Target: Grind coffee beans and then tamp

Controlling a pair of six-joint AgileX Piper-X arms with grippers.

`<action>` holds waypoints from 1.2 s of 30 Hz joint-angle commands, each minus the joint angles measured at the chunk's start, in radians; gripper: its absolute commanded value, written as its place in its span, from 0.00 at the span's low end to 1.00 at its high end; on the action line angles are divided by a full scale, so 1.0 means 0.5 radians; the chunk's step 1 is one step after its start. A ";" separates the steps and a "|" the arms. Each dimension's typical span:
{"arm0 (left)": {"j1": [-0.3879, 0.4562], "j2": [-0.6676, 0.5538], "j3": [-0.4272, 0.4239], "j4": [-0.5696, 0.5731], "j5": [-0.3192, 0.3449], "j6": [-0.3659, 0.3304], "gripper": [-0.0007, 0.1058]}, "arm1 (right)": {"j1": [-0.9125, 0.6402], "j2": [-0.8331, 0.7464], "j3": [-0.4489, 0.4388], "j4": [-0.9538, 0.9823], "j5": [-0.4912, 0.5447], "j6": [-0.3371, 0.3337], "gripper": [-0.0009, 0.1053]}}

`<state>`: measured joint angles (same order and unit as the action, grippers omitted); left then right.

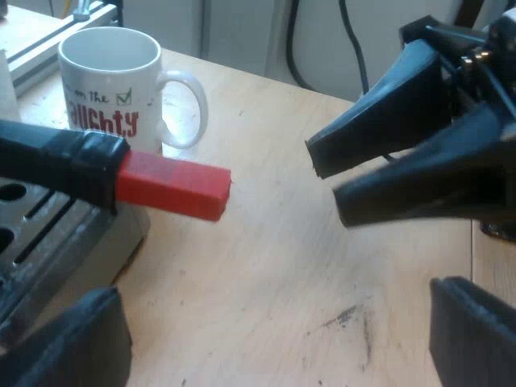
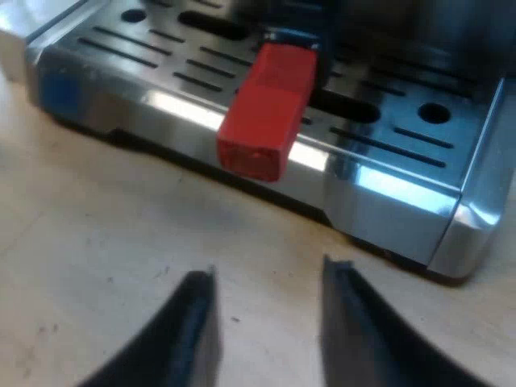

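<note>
The holder's dark handle [image 1: 56, 161] sticks out over the espresso machine's drip tray [image 1: 40, 234] and ends in a red block [image 1: 173, 187]. My right gripper [image 1: 324, 181] faces that red end across a short gap, touching nothing. In the right wrist view the red end [image 2: 266, 113] points toward me above the slotted steel tray [image 2: 161, 105], and my right gripper [image 2: 272, 270] is open just short of it, over the wooden table. My left gripper [image 1: 274, 347] is open wide above the table, near the machine's corner, holding nothing.
A white mug [image 1: 113, 81] with red and black lettering stands on the wooden table [image 1: 266, 266] beside the machine, just beyond the handle. A dark scuff [image 1: 347, 316] marks the tabletop between my left fingers.
</note>
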<state>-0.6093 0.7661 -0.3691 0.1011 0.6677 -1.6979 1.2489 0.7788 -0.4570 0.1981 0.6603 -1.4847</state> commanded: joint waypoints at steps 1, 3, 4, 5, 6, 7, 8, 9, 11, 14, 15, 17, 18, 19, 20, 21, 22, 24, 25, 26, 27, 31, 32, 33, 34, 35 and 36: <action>-0.009 0.005 0.000 -0.016 0.029 -0.006 0.74 | 0.003 0.079 -0.005 -0.146 0.050 0.014 0.10; -0.009 0.005 0.000 -0.015 0.029 -0.006 0.74 | 0.003 0.174 -0.005 -0.277 0.065 0.014 0.04; -0.009 0.005 0.000 -0.015 0.029 -0.006 0.74 | 0.003 0.183 -0.005 -0.289 0.072 0.014 0.04; -0.009 0.005 0.000 -0.015 0.029 -0.006 0.74 | 0.003 0.228 -0.005 -0.355 0.087 0.014 0.05; -0.009 0.005 0.000 -0.015 0.029 -0.006 0.74 | 0.003 0.263 -0.005 -0.385 0.098 0.014 0.05; -0.009 0.005 0.000 -0.015 0.029 -0.006 0.74 | 0.003 0.287 -0.005 -0.414 0.116 0.014 0.05; -0.009 0.005 0.000 -0.015 0.029 -0.006 0.74 | 0.003 0.366 -0.005 -0.523 0.202 0.014 0.05; -0.009 0.005 0.000 -0.015 0.029 -0.006 0.74 | 0.003 0.398 -0.005 -0.574 0.213 0.014 0.05; -0.009 0.005 0.000 -0.015 0.029 -0.006 0.74 | 0.003 0.453 -0.005 -0.653 0.213 0.014 0.05; -0.009 0.005 0.000 -0.015 0.029 -0.006 0.74 | 0.003 0.540 -0.005 -0.758 0.213 0.014 0.05; -0.009 0.005 0.000 -0.015 0.029 -0.006 0.74 | 0.003 0.558 -0.005 -0.773 0.217 0.014 0.05; -0.009 0.005 0.000 -0.015 0.029 -0.006 0.74 | 0.003 0.628 -0.005 -0.847 0.268 0.014 0.05; -0.009 0.005 0.000 -0.015 0.029 -0.006 0.74 | -0.002 0.654 -0.005 -0.870 0.279 0.014 0.05; -0.009 0.005 0.000 -0.015 0.029 -0.006 0.74 | -0.002 0.669 -0.005 -0.888 0.294 0.014 0.05; -0.009 0.005 0.000 -0.015 0.035 -0.006 0.74 | -0.002 0.699 -0.005 -0.914 0.323 0.014 0.05; -0.009 0.005 0.000 -0.010 0.036 -0.006 0.74 | -0.002 0.712 -0.005 -0.925 0.335 0.014 0.05; -0.009 0.005 0.000 -0.003 0.035 -0.006 0.74 | -0.002 0.734 -0.005 -0.945 0.366 0.014 0.05; -0.009 0.005 0.000 0.000 0.035 -0.006 0.74 | -0.002 0.762 -0.005 -0.987 0.391 0.014 0.05; -0.009 0.005 0.000 0.000 0.035 -0.006 0.74 | -0.002 0.779 -0.005 -1.036 0.392 0.014 0.05; -0.009 0.005 0.000 0.000 0.035 -0.006 0.74 | -0.002 0.790 -0.005 -1.082 0.391 0.014 0.05; -0.009 0.005 0.000 0.000 0.035 -0.006 0.74 | -0.002 0.794 -0.008 -1.094 0.391 0.007 0.05; -0.009 0.005 0.000 0.000 0.035 -0.006 0.74 | -0.002 0.795 -0.012 -1.127 0.441 -0.049 0.05; -0.009 0.005 0.000 0.000 0.035 -0.006 0.74 | -0.002 0.795 -0.012 -1.137 0.491 -0.049 0.05; -0.009 0.005 0.000 0.000 0.035 -0.006 0.74 | -0.002 0.795 -0.012 -1.137 0.505 -0.049 0.05; -0.009 0.005 0.000 0.000 0.035 -0.006 0.74 | -0.002 0.795 -0.012 -1.137 0.524 -0.049 0.05; -0.009 0.005 0.000 0.000 0.035 -0.006 0.74 | -0.008 0.795 -0.012 -1.141 0.529 -0.049 0.05; -0.009 0.005 0.000 0.000 0.035 -0.006 0.74 | -0.012 0.795 -0.012 -1.146 0.527 -0.049 0.05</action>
<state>-0.6093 0.7661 -0.3691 0.1074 0.6712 -1.6979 1.2545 1.1758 -0.4570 -0.3337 0.8637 -1.5029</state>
